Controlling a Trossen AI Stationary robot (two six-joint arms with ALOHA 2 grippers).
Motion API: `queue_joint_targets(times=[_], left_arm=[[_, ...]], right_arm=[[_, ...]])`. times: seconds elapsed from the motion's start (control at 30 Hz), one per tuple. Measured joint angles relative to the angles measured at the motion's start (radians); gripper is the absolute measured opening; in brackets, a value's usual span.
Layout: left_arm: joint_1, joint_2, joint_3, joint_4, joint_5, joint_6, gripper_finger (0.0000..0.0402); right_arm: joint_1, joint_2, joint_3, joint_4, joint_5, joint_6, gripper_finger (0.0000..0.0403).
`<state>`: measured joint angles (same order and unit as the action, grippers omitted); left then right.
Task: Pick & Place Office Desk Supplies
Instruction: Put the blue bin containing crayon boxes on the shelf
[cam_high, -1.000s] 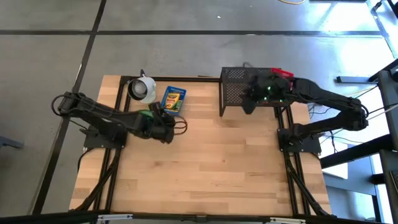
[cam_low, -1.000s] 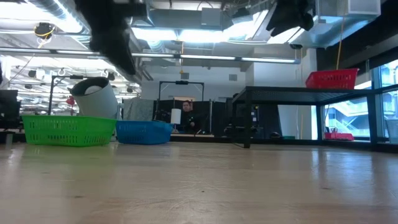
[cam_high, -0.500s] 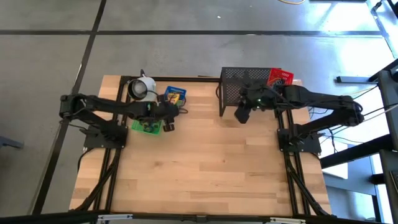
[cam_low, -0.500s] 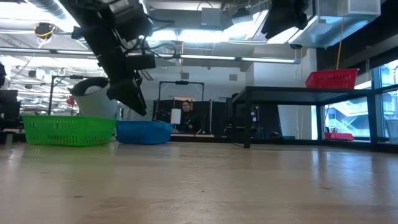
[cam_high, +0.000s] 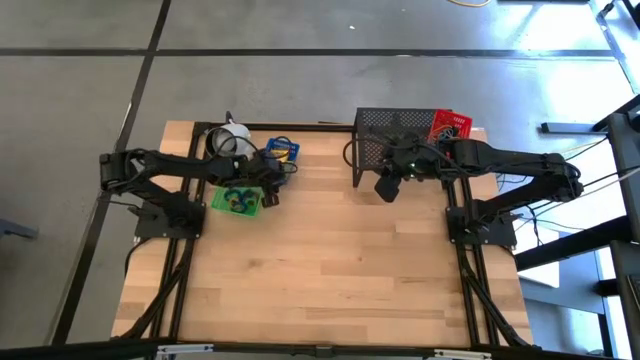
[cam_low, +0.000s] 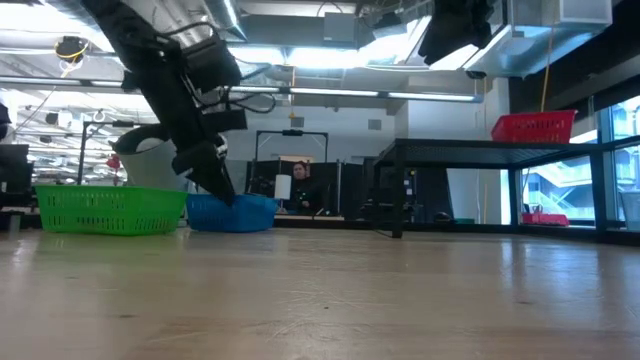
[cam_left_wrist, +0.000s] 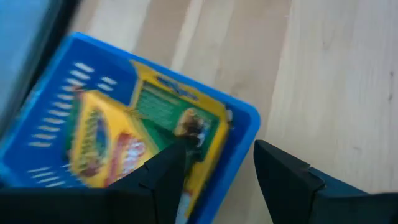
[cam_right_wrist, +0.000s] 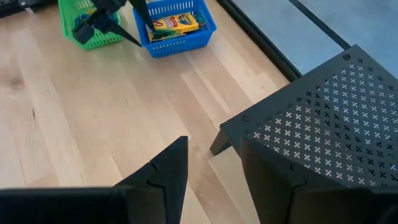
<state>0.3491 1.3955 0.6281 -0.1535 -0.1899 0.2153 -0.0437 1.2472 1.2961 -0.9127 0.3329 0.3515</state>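
Blurred yellow-green crayon box (cam_left_wrist: 118, 140) fills the blue plastic basket (cam_left_wrist: 245, 118); left gripper (cam_left_wrist: 217, 165) straddles its rim, fingers apart, empty.

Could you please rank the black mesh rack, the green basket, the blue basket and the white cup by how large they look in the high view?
1. Black mesh rack, clearly largest.
2. Green basket.
3. Blue basket and white cup: both partly hidden by the left arm, so unranked.
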Motion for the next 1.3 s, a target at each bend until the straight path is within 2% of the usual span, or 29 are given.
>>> queue_joint_targets(times=[0.13,0.27,0.37,0.53,0.6,0.73,0.9,1.13,1.3], left_arm=[[0.009,0.057,0.0,0.008,0.059,0.017,0.0179],[0.004,0.1,0.001,0.041,0.025,0.053,0.0157],[0.005,0.109,0.002,0.066,0.023,0.069,0.012],[0.002,0.11,0.005,0.094,0.035,0.105,0.0028],[0.001,0.111,0.011,0.095,0.041,0.099,0.0009],[-0.019,0.112,0.039,0.097,0.067,0.092,0.0003],[-0.096,0.112,0.103,0.1,0.076,0.061,0.0003],[-0.282,0.112,0.189,0.09,0.058,0.054,0.0003],[-0.437,0.112,0.211,0.091,0.055,-0.005,0.0003]], right_arm=[[0.0,0.0,0.0,0.0,0.0,0.0,0.015],[0.0,0.0,0.0,0.0,0.0,0.0,0.015],[0.0,0.0,0.0,0.0,0.0,0.0,0.015],[0.0,0.0,0.0,0.0,0.0,-0.001,0.015],[0.0,0.0,0.0,0.0,0.0,-0.001,0.015],[0.0,0.0,0.0,0.0,-0.004,-0.001,0.015],[0.0,0.0,0.0,0.0,-0.009,0.001,0.015],[0.018,0.0,0.0,0.0,-0.012,0.005,0.015],[0.051,0.0,0.0,0.0,-0.011,0.008,0.015]])
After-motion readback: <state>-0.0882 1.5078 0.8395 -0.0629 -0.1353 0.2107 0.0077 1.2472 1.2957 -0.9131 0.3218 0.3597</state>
